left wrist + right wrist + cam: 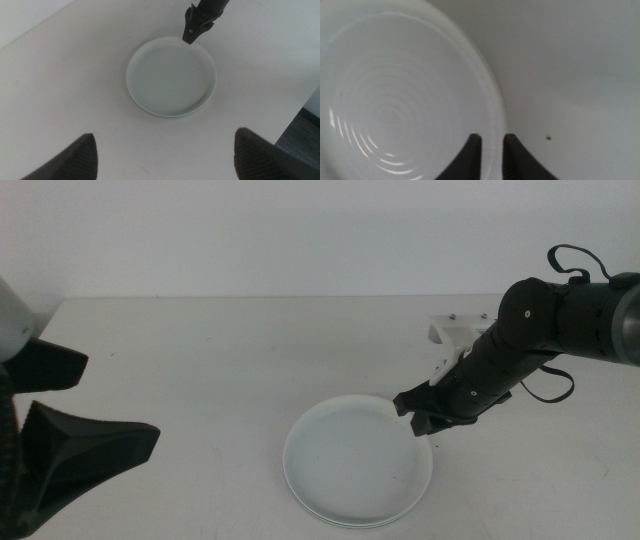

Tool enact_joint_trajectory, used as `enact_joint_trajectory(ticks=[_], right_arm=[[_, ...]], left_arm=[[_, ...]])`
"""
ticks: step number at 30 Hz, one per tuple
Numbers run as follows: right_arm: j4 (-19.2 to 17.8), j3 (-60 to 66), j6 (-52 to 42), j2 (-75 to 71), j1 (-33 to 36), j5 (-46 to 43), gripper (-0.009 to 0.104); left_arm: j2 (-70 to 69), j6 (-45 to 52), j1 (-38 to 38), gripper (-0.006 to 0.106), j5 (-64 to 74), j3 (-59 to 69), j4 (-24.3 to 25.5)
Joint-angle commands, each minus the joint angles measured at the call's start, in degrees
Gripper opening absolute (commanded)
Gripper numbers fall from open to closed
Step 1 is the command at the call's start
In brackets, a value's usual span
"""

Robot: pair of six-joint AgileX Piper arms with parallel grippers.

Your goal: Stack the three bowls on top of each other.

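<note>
The white bowl lies on top of a stack near the table's front middle. It also shows in the left wrist view and the right wrist view. A thin mint green rim peeks out under it. No grey bowl shows. My right gripper reaches in from the right, and its jaws straddle the white bowl's right rim, starting to open. It also shows in the left wrist view. My left gripper waits at the left, open and empty.
A white bracket sits on the right arm. The table's edge and the dark floor show in the left wrist view, beside the stack.
</note>
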Motion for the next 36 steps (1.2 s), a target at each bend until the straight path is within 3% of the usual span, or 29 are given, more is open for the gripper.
enact_joint_trajectory(ticks=[1,9,15,20,26,29,34,36], right_arm=[[0.8,-1.3,-1.5,-2.8,0.5,-1.8,0.02],[0.7,-3.8,-1.4,-3.5,0.4,3.4,0.049],[2.8,-4.9,-1.1,-9.4,0.4,2.7,0.049],[1.0,-5.7,1.1,-17.4,-0.5,3.2,0.049],[0.7,-6.1,1.1,-28.2,-7.0,6.2,0.049],[0.0,-5.7,0.1,-32.6,-11.6,9.2,0.049],[-4.0,-3.7,-0.8,-40.6,-16.8,11.7,0.049],[-5.4,-1.1,-1.1,-44.7,-18.0,10.8,0.049]], left_arm=[[-0.3,-0.3,-0.1,0.105,-3.1,-1.4,-1.0],[-0.3,-0.3,-0.1,0.105,-3.1,-1.4,-1.0],[-0.3,-0.3,-0.1,0.105,-3.1,-1.4,-1.0],[-0.3,-0.2,-0.1,0.105,-3.6,-1.4,-1.0],[0.1,-0.7,-0.1,0.105,-10.3,-1.5,-1.1],[2.9,-6.1,0.0,0.105,-12.2,-2.4,3.7],[10.8,-23.5,0.5,0.105,-8.3,-5.5,24.1],[13.6,-26.8,3.4,0.105,-5.1,-5.9,28.6]])
